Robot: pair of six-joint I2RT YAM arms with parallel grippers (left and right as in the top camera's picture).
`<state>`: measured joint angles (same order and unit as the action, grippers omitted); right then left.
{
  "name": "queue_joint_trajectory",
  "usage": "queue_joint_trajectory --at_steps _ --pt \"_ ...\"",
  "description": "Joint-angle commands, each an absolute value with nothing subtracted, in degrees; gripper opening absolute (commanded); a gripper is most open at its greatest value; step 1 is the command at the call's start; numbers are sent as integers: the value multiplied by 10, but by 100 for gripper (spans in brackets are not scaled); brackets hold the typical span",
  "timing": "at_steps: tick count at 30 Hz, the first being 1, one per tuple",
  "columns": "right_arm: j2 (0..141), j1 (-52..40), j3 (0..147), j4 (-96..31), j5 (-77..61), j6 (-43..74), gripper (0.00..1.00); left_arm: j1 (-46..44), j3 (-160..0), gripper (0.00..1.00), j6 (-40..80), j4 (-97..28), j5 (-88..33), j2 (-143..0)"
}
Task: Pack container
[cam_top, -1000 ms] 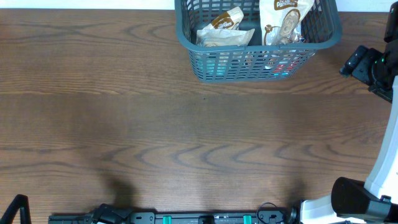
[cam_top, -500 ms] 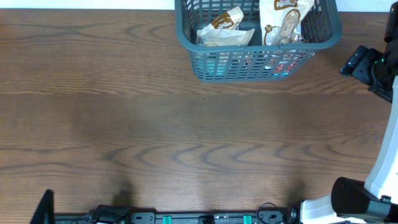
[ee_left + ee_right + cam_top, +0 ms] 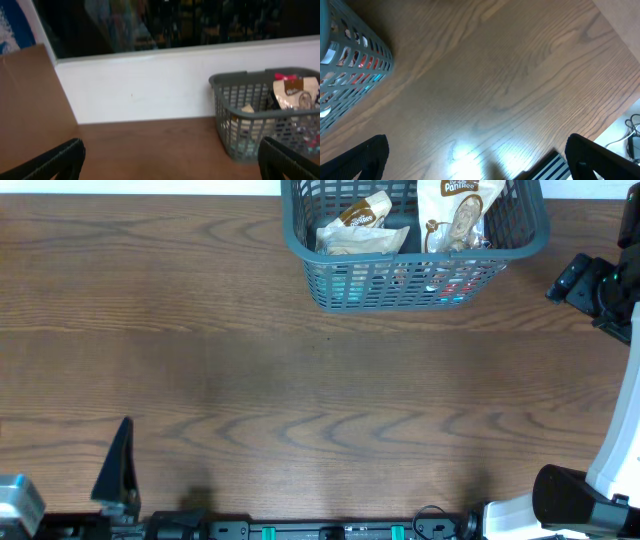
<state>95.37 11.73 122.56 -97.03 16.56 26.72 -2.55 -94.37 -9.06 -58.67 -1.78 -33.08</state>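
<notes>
The container [image 3: 415,280] is a dark grey-teal slotted basket at the table's far edge, right of centre. It holds several snack packets, among them a white-and-brown one [image 3: 360,225] and a taller one [image 3: 455,215]. The container also shows in the left wrist view [image 3: 250,120] and in the right wrist view [image 3: 345,85]. My left gripper [image 3: 170,165] is open and empty, high above the near left corner [image 3: 118,465], far from the container. My right gripper [image 3: 480,160] is open and empty, over the table just right of the container [image 3: 575,280].
A white wall [image 3: 150,85] runs behind the table, with a brown board [image 3: 25,100] at its left. The table's right edge [image 3: 620,35] is close to my right gripper. A striped object [image 3: 550,167] lies below it.
My left gripper has come into the overhead view at the near left corner and moved further onto the table. The right arm and the container have not moved.
</notes>
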Motion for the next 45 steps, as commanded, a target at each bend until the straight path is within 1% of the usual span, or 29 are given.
queue_joint_trajectory --at_steps 1,10,20,45 --pt "956 120 1228 -971 175 274 99 -15 -881 99 -98 -549 -33 -307" --pt "956 120 1228 -971 175 274 99 10 -729 99 -98 -436 -35 -276" --pt "956 120 1228 -971 175 274 99 25 -561 99 -98 -320 -46 -192" --pt "956 120 1228 -971 175 274 99 25 -360 99 -77 -142 -56 -118"
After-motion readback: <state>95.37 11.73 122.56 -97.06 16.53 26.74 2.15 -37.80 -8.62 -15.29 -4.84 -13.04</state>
